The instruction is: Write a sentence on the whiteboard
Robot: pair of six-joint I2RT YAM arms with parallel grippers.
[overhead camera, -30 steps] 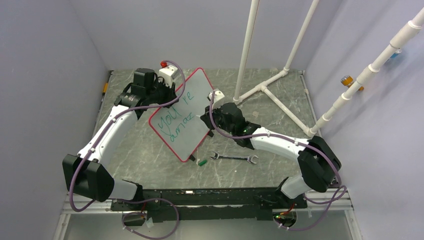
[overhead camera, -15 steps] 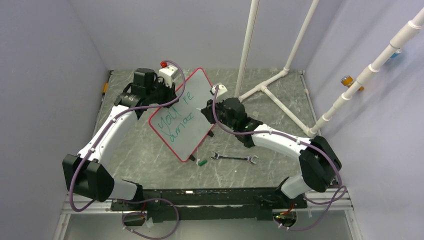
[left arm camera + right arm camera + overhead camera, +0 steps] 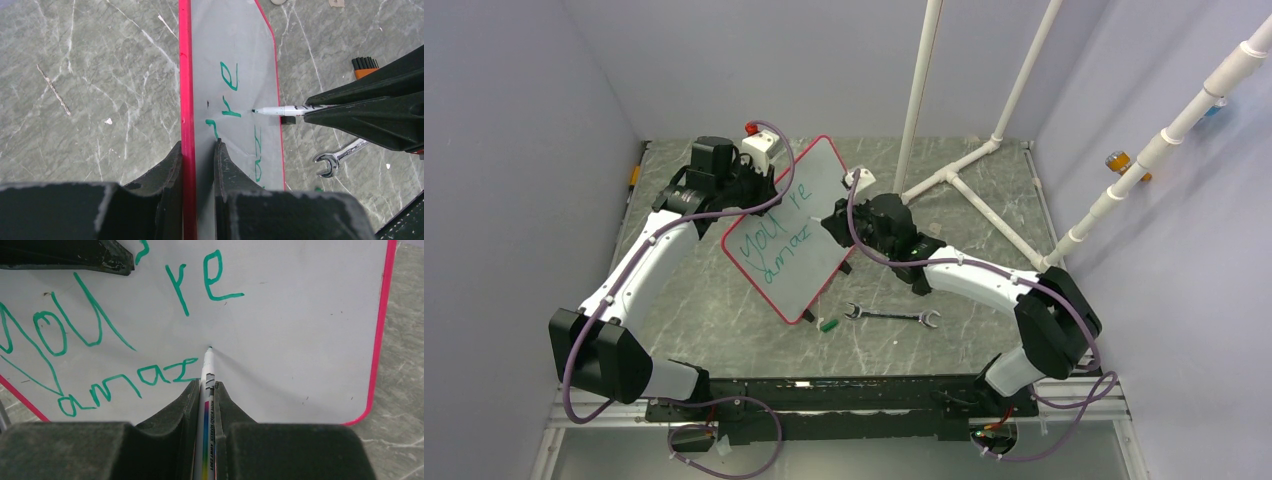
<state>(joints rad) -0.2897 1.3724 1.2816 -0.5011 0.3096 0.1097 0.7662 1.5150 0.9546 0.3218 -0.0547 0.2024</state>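
Note:
The whiteboard [image 3: 809, 190], white with a red frame, stands tilted on the table. My left gripper [image 3: 198, 146] is shut on its red edge [image 3: 185, 90] and holds it up. Green lettering [image 3: 65, 330] reads "you're" with "amaz" [image 3: 125, 382] under it. My right gripper [image 3: 204, 385] is shut on a white marker [image 3: 206, 370]. The marker's green tip [image 3: 209, 348] sits at the board just right of "amaz". The marker also shows in the left wrist view [image 3: 285, 110].
A silver wrench [image 3: 892, 316] and a small green marker cap [image 3: 829, 324] lie on the grey table in front of the board. White pipe frames [image 3: 964, 170] stand at the back right. An orange brush [image 3: 365, 67] lies past the board.
My right gripper has moved up and a little left along the board, carrying the marker tip from the end of "amaz" to the blank space above it. The left arm and board have stayed still.

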